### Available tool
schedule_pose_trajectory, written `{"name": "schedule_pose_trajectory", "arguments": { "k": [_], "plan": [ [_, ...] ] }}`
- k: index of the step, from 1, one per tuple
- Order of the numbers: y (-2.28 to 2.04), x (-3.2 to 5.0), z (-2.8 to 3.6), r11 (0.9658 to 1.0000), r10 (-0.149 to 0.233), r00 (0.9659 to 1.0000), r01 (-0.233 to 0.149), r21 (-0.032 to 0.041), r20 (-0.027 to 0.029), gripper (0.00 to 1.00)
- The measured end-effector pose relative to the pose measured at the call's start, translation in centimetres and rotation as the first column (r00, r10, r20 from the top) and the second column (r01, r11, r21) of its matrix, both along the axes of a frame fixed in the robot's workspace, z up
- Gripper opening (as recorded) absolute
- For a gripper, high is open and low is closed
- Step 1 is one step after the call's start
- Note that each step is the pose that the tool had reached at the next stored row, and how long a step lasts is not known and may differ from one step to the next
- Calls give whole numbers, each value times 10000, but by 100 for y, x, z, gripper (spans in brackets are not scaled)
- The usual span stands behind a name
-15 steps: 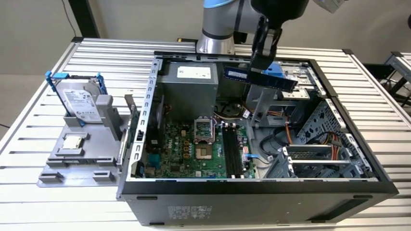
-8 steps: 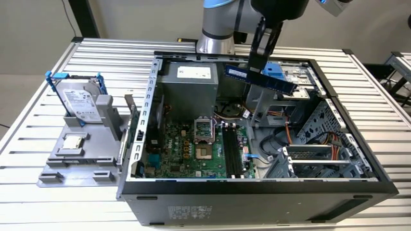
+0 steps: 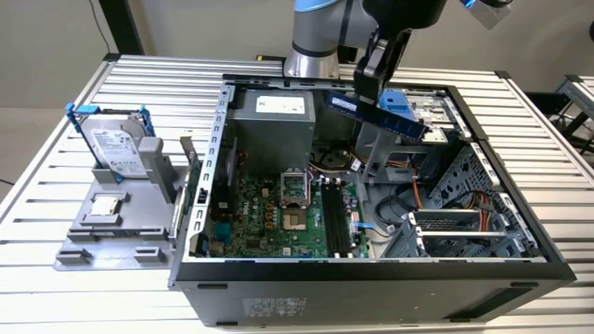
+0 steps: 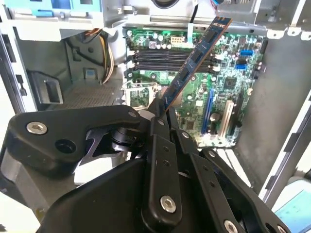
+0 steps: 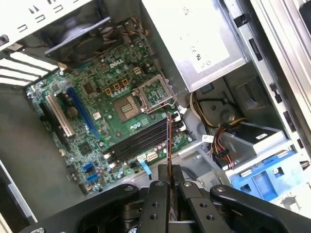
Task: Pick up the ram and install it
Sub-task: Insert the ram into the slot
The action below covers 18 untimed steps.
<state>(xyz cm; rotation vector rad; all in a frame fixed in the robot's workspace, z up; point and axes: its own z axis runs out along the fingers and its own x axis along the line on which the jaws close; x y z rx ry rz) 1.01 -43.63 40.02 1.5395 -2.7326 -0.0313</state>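
At the exterior view's left, a hard drive [image 3: 116,142] is standing upright on a grey holder [image 3: 130,233], with a square processor chip [image 3: 104,206] lying beside it on the same holder. Further right, the open computer case [image 3: 371,292] is lying on its side, its motherboard [image 3: 269,223] facing up. Above the case the gripper [image 3: 365,97] is clamping the ram [image 3: 390,118] near its middle. The stick is hanging tilted, held apart from the black memory slots [image 3: 336,219] below.

We note the open case [image 3: 371,292] on the bench [image 3: 158,76], motherboard [image 3: 269,223] inside; hard drive [image 3: 116,149] stands at the exterior view's left; ram [image 3: 376,113] hangs above the case.
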Motion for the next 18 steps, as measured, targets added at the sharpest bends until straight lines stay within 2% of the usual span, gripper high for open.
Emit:
{"name": "schedule_pose_trajectory", "arguments": {
  "k": [4,6,9,12,14,16,18],
  "plan": [
    [0,0,0,9979,-652,9979,652,0,0,0],
    [0,0,0,9952,-977,9952,977,0,0,0],
    [0,0,0,9895,-1448,9895,1448,0,0,0],
    [0,0,0,9817,-1903,9817,1903,0,0,0],
    [0,0,0,9753,-2210,9753,2210,0,0,0],
    [0,0,0,9676,-2525,9676,2525,0,0,0],
    [0,0,0,9580,-2868,9580,2868,0,0,0]
  ]
}}
